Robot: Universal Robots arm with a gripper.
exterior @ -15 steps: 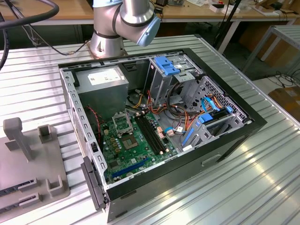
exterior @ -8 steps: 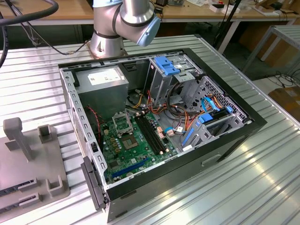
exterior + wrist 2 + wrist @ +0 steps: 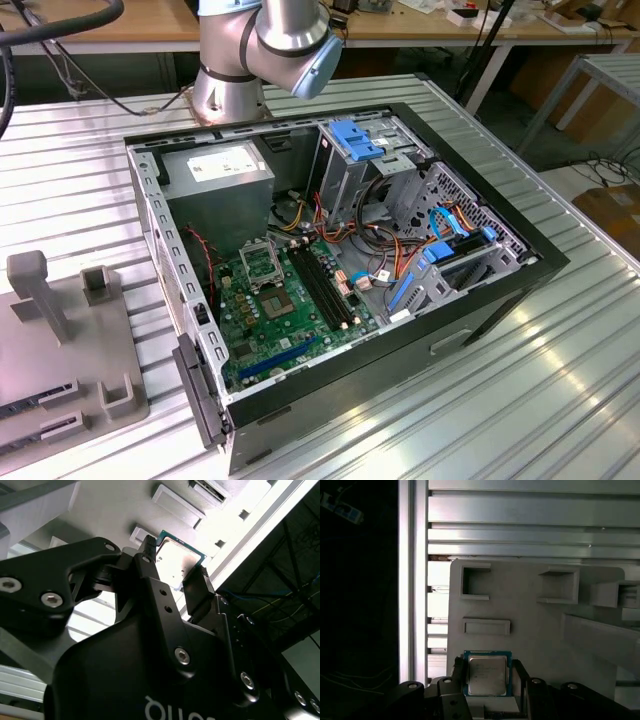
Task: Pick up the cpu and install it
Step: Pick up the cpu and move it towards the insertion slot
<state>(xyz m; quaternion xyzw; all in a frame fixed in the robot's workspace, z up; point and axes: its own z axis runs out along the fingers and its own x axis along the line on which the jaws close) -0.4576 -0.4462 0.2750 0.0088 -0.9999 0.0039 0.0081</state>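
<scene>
The end effector, narrowed, grips the cpu by two opposite edges at the grey holder tray; lid print unreadable.

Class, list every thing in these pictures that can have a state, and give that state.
cpu, held between the fingers, over the fixture.
gripper, shut on the cpu.
case, on its side, open.
socket, empty.
memory slots, empty.

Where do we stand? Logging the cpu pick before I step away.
Gripper straddling the cpu, grip confirmed. It is over the grey fixture tray, outside the case. No obstruction seen.
</scene>
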